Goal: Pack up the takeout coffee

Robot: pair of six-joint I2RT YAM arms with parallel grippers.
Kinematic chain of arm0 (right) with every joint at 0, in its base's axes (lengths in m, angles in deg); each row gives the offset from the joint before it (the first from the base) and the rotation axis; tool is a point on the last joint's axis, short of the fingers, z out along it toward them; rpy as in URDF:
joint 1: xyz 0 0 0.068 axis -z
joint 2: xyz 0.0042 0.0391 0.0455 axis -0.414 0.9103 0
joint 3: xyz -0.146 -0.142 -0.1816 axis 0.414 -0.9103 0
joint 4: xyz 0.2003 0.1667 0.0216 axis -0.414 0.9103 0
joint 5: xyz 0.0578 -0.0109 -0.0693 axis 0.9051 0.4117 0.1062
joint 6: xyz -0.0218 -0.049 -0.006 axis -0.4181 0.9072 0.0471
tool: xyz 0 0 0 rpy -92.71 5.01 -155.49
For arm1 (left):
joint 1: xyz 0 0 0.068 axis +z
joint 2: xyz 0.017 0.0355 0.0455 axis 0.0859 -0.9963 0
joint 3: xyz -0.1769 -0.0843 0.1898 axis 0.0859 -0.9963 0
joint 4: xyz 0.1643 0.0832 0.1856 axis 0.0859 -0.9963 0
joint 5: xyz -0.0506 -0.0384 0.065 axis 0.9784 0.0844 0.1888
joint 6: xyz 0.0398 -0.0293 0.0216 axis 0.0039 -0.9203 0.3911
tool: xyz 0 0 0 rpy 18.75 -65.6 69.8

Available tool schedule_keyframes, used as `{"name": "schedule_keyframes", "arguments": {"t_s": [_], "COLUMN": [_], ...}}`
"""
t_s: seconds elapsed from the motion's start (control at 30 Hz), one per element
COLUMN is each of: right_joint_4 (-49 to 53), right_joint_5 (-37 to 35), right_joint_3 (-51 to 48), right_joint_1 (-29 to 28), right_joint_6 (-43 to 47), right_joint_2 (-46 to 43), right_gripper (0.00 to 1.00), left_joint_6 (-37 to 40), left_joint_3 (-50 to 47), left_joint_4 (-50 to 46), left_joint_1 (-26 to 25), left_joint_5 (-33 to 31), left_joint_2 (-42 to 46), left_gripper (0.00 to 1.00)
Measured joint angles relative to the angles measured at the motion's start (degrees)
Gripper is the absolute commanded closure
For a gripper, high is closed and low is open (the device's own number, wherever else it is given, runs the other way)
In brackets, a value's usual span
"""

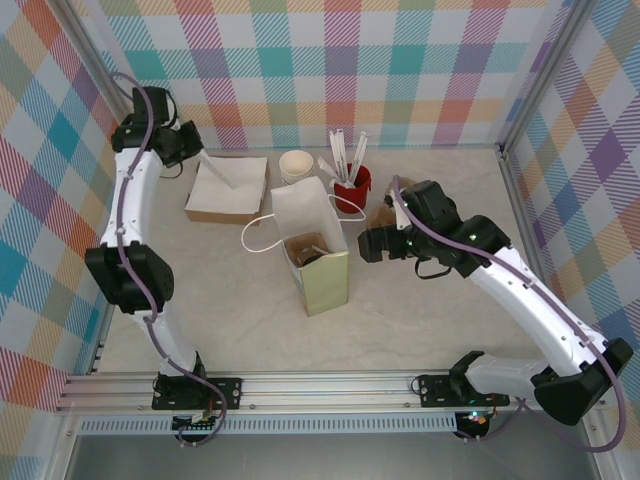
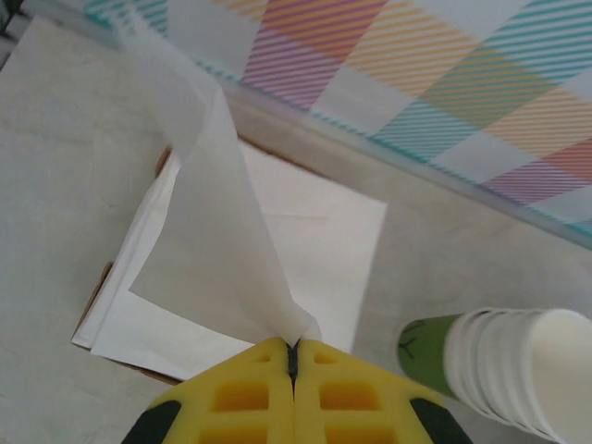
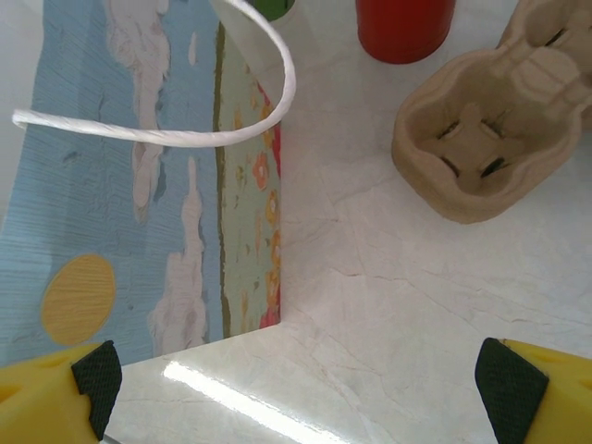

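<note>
The left gripper [image 2: 293, 347] has its jaws pinched tight on 1 napkin [image 2: 222, 240], which hangs above the napkin stack [image 2: 324, 231], left of the paper bag [image 1: 330, 285]. The right gripper [image 3: 301, 379] gapes wide and holds nothing, just right of the bag by the cup carrier [image 3: 481, 148]. The takeout coffee [image 1: 312, 256] seems to be the dark shape inside the bag, nearer the right arm.

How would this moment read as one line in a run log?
left tool: shut on napkin | right tool: open, beside paper bag

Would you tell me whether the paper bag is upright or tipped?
Upright: the paper bag stands on its base, mouth open upward.
</note>
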Motion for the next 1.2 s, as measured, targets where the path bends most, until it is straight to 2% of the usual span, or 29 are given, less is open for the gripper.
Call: {"name": "schedule_keyframes", "arguments": {"t_s": [0.23, 0.4, 0.6, 0.87, 1.2], "right_joint_4": [-0.33, -1.73, -5.66, -11.82, -20.98], "right_joint_5": [-2.08, -0.50, 10.62, 27.21, 34.67], "right_joint_3": [5.22, 11.28, 18.36, 26.58, 28.15], "right_joint_1": [0.00, 0.00, 0.00, -0.07, -1.55], "right_joint_6": [6.12, 11.93, 15.78, 16.15, 18.05], "right_joint_2": [-2.29, -3.56, -3.06, 1.68, 6.54], "right_gripper": [0.00, 0.00, 0.00, 0.00, 0.00], "left_joint_6": [4.85, 8.81, 13.00, 17.27, 19.61], "left_joint_3": [-0.04, -1.84, -5.31, -7.54, -7.61], "left_joint_4": [2.49, 4.28, 7.08, 9.35, 9.42], "left_joint_1": [-1.64, -6.08, -14.05, -24.55, -32.06], "left_joint_5": [10.12, 18.47, 28.22, 35.71, 39.58], "left_joint_2": [9.64, 17.31, 25.07, 28.48, 28.48], "left_gripper": [1.00, 1.00, 1.00, 1.00, 1.00]}}
